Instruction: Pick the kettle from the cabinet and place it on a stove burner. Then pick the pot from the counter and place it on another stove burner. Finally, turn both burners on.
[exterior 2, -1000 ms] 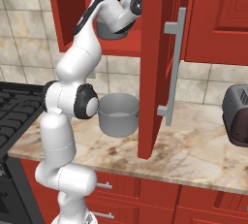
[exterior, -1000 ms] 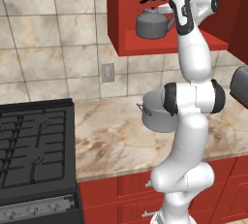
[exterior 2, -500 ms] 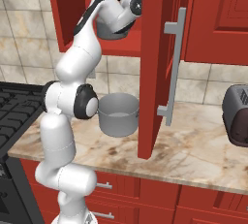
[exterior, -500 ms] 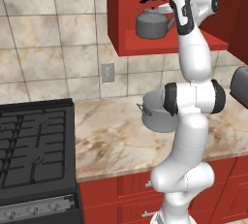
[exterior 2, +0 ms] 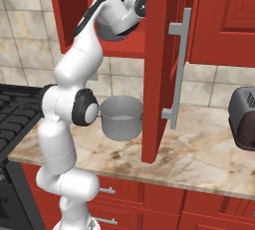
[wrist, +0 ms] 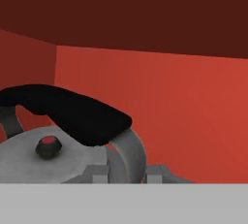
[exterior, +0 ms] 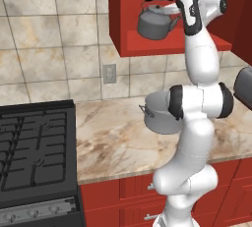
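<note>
**1 kettle, 0 lifts: grab looks underway**

My arm has moved slightly since a second ago, kettle still on the cabinet shelf. So step 1 isn't finished. My gripper straddles the near end of the black handle; pinching or just close, I cannot tell. Cabinet recess holds the kettle, nothing else visible. Pot sits empty on the counter. Burners bare.

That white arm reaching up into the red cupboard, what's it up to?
The robot arm is reaching into the red wall cabinet for the grey kettle on its shelf. In the hand view its gripper sits at the base of the kettle's black handle; whether it grips yet is unclear. The pot waits on the counter, and the stove is bare.
</note>
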Motion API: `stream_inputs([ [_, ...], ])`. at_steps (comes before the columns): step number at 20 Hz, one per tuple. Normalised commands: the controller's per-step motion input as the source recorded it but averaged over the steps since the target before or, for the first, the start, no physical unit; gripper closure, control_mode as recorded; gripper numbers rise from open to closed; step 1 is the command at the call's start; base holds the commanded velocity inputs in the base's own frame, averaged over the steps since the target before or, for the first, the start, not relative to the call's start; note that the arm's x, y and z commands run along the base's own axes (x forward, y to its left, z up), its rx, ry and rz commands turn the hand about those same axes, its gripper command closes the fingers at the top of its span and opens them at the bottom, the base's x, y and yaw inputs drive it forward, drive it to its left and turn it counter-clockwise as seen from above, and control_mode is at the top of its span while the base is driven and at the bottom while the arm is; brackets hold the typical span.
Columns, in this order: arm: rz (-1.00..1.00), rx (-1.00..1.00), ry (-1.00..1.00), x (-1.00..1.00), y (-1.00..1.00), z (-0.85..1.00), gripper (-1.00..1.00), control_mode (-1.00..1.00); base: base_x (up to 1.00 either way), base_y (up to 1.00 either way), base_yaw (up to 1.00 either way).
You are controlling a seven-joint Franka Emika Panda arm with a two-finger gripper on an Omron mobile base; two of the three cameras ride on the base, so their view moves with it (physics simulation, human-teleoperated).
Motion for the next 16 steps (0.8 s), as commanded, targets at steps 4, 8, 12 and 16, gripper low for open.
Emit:
stream_inputs([
  [4,0.00,0.07,-0.11,-0.35,0.00,-0.35,1.00,-1.00,0.00,0.00,0.00],
  [8,0.00,0.08,-0.10,-0.34,0.00,-0.35,1.00,-1.00,0.00,0.00,0.00],
  [12,0.00,0.03,-0.08,-0.30,0.03,-0.18,1.00,-1.00,0.00,0.00,0.00],
  [16,0.00,0.00,-0.03,-0.30,0.10,0.00,1.00,-1.00,0.00,0.00,0.00],
])
